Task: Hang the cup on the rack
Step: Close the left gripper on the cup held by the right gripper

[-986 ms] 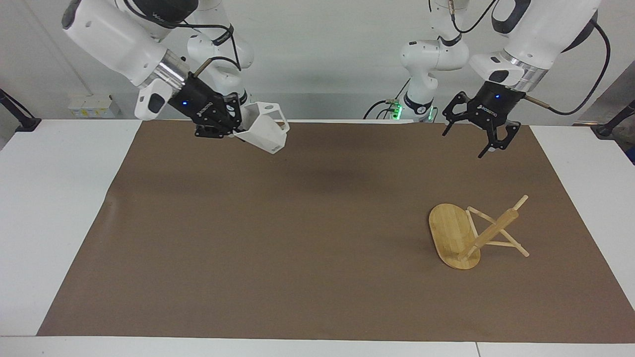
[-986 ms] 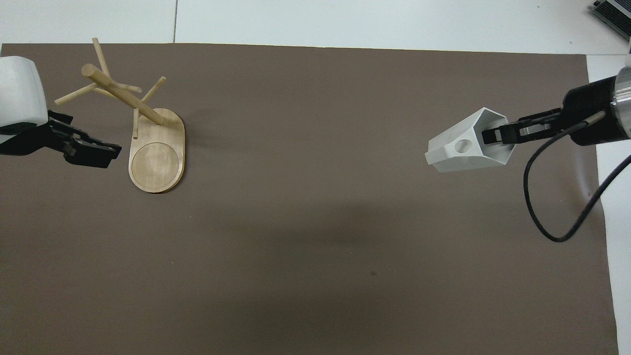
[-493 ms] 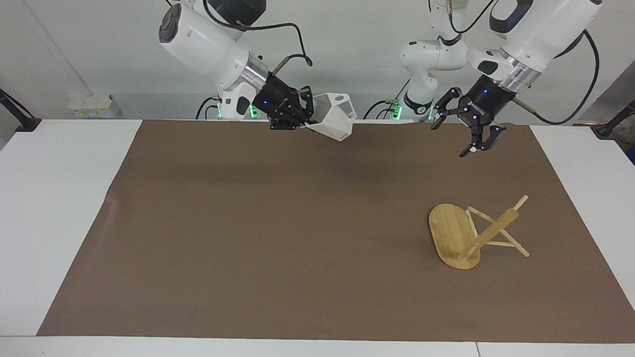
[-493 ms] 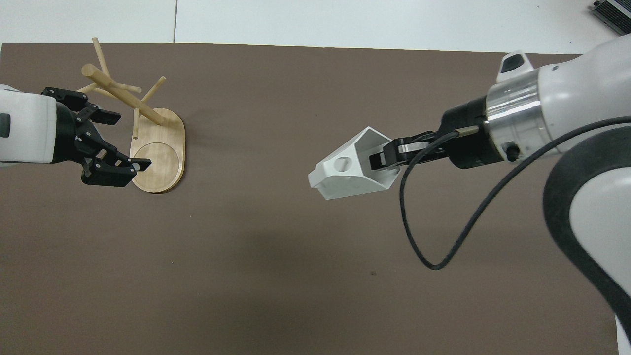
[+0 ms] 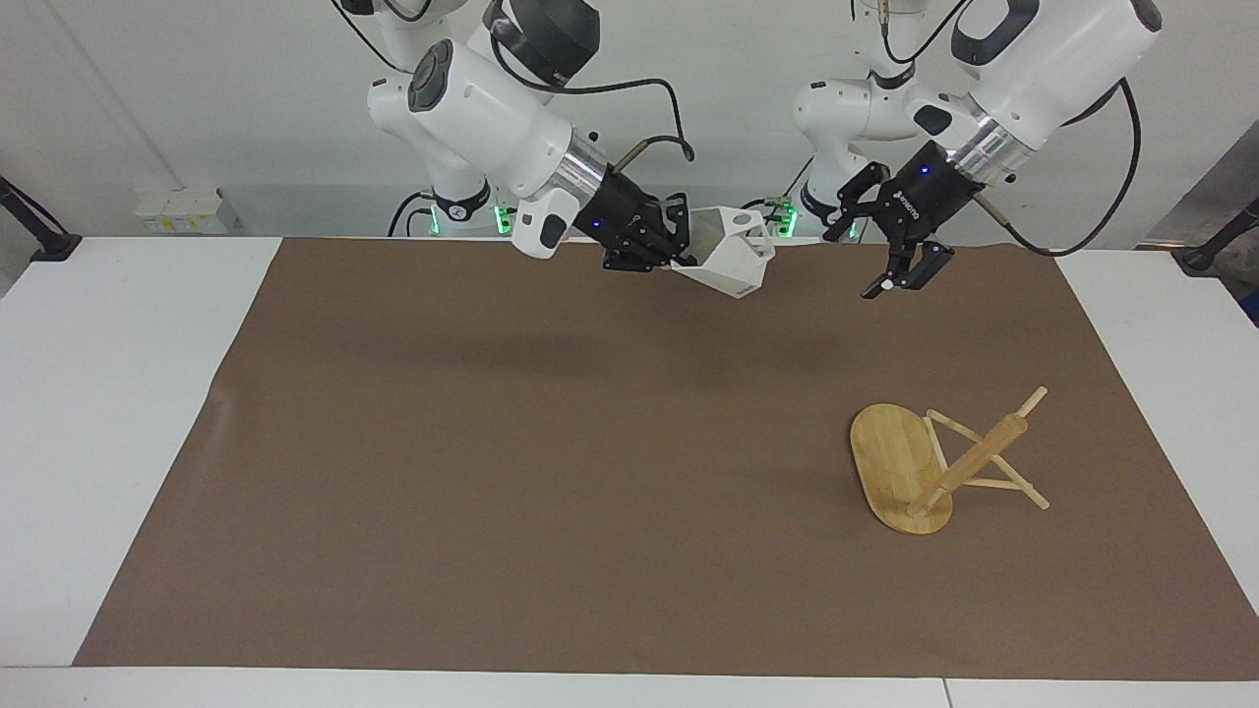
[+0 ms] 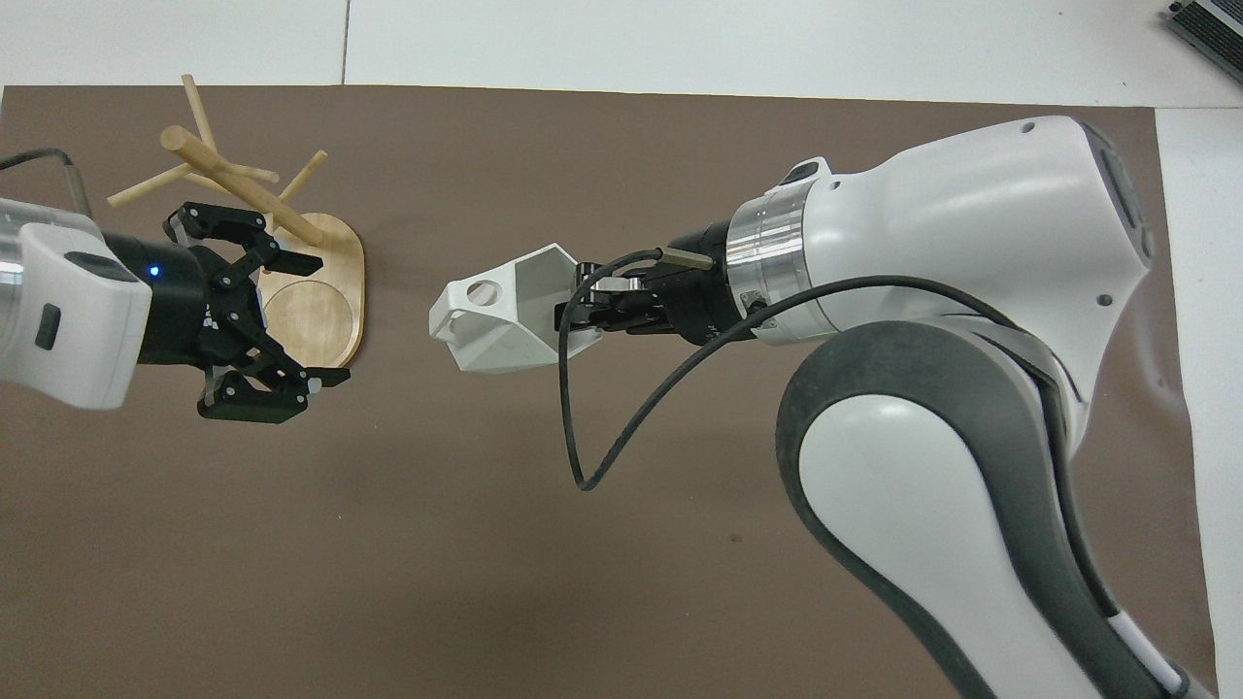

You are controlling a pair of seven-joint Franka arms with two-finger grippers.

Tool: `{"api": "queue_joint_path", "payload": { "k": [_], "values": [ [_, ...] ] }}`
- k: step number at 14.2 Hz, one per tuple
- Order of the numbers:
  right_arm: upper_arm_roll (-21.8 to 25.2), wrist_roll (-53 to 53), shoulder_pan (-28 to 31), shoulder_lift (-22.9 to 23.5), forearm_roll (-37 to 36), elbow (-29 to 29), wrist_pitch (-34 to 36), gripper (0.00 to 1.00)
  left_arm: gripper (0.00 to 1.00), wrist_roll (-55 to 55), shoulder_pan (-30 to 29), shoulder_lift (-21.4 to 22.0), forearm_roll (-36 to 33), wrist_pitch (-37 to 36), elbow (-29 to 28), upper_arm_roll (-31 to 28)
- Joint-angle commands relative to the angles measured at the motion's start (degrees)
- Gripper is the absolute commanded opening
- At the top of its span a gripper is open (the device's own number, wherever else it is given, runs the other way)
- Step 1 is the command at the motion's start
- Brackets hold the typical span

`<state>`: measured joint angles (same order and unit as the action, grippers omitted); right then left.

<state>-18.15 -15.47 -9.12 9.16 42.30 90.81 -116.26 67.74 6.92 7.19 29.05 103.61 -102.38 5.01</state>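
**Cup aloft, rack upright**

Clamped in the right gripper (image 5: 677,258) jaws: small white faceted cup (image 5: 730,258), held by its rim, high over the brown mat (image 5: 511,462) near mid-surface. Spread wide and empty, left gripper (image 5: 900,278) above the mat, near the upright light bamboo rack (image 5: 900,467) at the left arm's end.

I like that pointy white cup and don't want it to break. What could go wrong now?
The right gripper pinches only the cup's rim, up in the air over the mat, so it might slip and fall. The rack stands upright, its pegs slanting, so hanging may fail unless the cup is lined up with one. The open left gripper is close by the cup, so they might bump.
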Motion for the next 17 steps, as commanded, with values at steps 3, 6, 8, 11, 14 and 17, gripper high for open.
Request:
{"api": "queue_joint_path", "payload": {
  "k": [3,6,8,11,14,17],
  "values": [
    [0.14,-5.17,-3.43,1.12,3.66,0.16,-7.38,0.0,1.0,2.75,3.79,2.04,1.8,1.5,-2.3,-0.79],
    [0.14,-5.88,-4.68,2.0,3.66,0.07,-8.63,0.0,1.0,2.75,4.59,0.2,5.3,2.73,-2.3,-0.79],
    [0.14,-6.06,-5.11,2.18,3.75,0.16,-10.29,0.0,1.0,2.66,4.77,-0.07,5.85,3.79,-2.21,-0.79],
    [0.14,-6.15,-5.56,2.27,3.75,0.16,-10.21,0.0,1.0,3.1,4.33,-0.77,6.11,4.05,-2.21,-0.79],
    [0.14,-6.15,-5.56,2.27,3.75,0.16,-10.21,0.0,1.0,3.01,5.29,-2.18,6.99,7.56,-2.39,-0.79],
    [0.14,-6.15,-5.47,2.35,3.75,0.16,-10.12,0.0,0.99,3.1,5.56,-1.83,6.99,7.92,-3.88,-0.79]
  ]
}}
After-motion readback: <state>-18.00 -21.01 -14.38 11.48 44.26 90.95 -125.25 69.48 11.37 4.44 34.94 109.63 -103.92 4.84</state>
